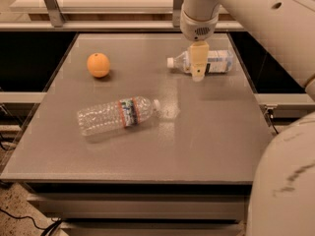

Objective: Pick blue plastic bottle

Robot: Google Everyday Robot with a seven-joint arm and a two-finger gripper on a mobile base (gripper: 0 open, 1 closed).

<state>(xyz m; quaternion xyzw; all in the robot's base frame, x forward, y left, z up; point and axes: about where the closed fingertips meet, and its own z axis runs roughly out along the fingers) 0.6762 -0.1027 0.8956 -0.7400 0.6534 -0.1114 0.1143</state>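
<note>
The blue plastic bottle (pixel 217 62) lies on its side at the far right of the grey table (pixel 206 132), with its white cap pointing left. It is small and clear, with a wide white and pale-blue label. My gripper (pixel 197 75) hangs straight down from the white arm and sits in front of the bottle, over the part between cap and label. It hides that part of the bottle. Whether it touches the bottle is not clear.
A longer clear ribbed bottle (pixel 118 115) with a red-edged label lies on its side at mid-left. An orange (pixel 98 65) sits at the far left. My white arm (pixel 283 181) fills the right side of the view. Dark gaps flank the table.
</note>
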